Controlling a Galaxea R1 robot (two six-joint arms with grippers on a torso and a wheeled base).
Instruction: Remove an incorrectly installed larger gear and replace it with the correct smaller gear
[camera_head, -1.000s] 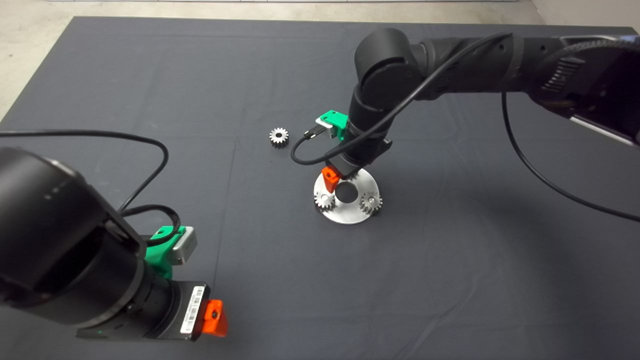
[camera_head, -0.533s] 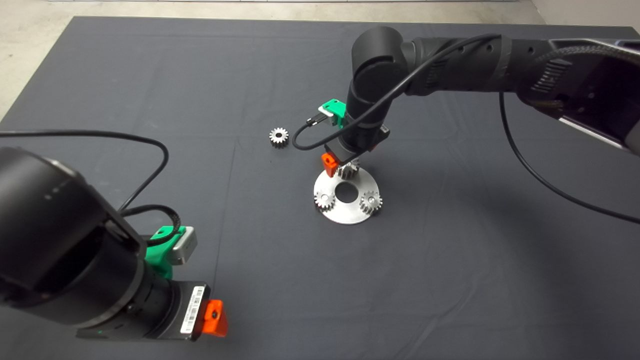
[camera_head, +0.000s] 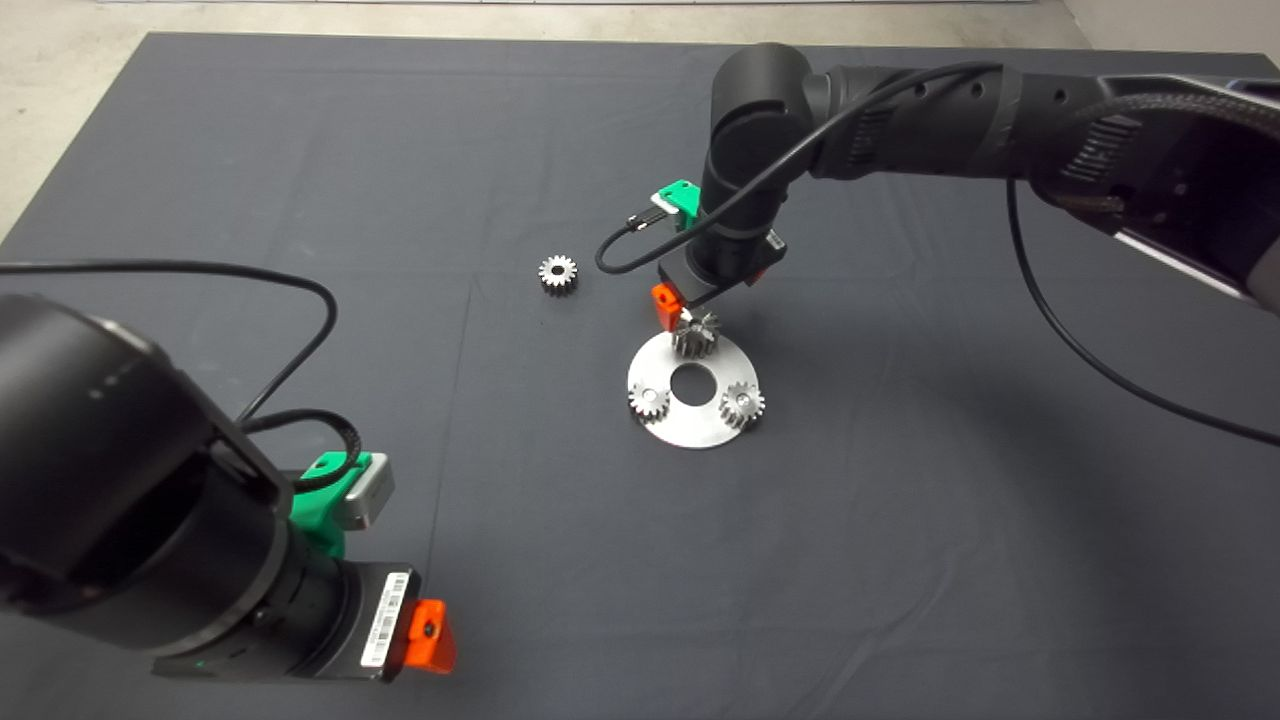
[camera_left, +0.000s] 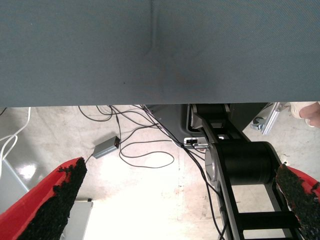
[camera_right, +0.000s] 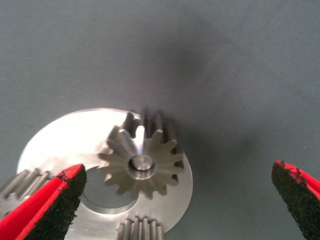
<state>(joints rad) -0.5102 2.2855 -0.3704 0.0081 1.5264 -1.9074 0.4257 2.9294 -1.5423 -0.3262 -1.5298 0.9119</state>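
Between the right gripper's spread fingers, the larger gear sits on its plate, unremoved; swap not begun

The right gripper, fingers spread wide, hung just above the larger gear on the round plate; two small gears crowded its near side, while bare mat lay open all around.

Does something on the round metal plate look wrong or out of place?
Yes. On the plate, the larger gear at its far edge stands taller and wider than the two small gears. The open right gripper hangs above it.
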